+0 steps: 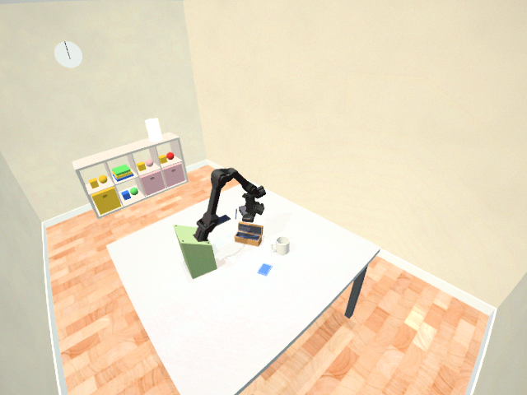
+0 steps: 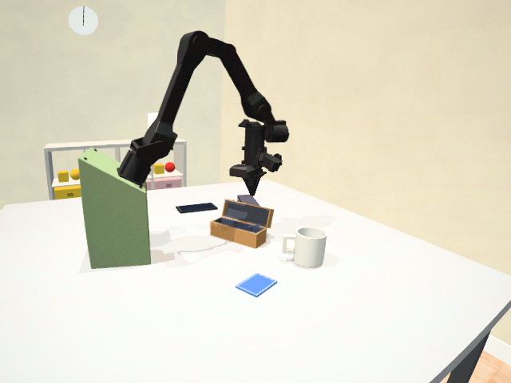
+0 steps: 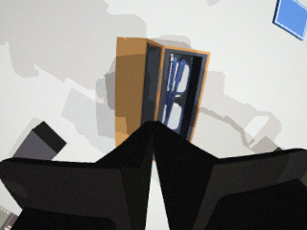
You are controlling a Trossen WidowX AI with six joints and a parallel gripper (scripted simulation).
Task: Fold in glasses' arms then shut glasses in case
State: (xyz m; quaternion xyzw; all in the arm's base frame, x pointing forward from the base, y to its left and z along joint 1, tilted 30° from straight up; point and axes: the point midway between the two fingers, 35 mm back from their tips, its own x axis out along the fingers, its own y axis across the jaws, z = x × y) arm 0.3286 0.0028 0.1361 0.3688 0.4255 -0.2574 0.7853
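Glasses w/ blue rims lie in open tan case; gripper closed, empty.

Arm arched up high, wrist pointed straight down

The black arm rose from its mount, bent at the elbow and dropped rightward, and the gripper hung with its fingers pinched together, holding nothing.

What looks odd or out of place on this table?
Nothing is spilled or broken. The wooden case stands open with glasses inside, its lid upright. The shut gripper hangs behind the lid, holding nothing.
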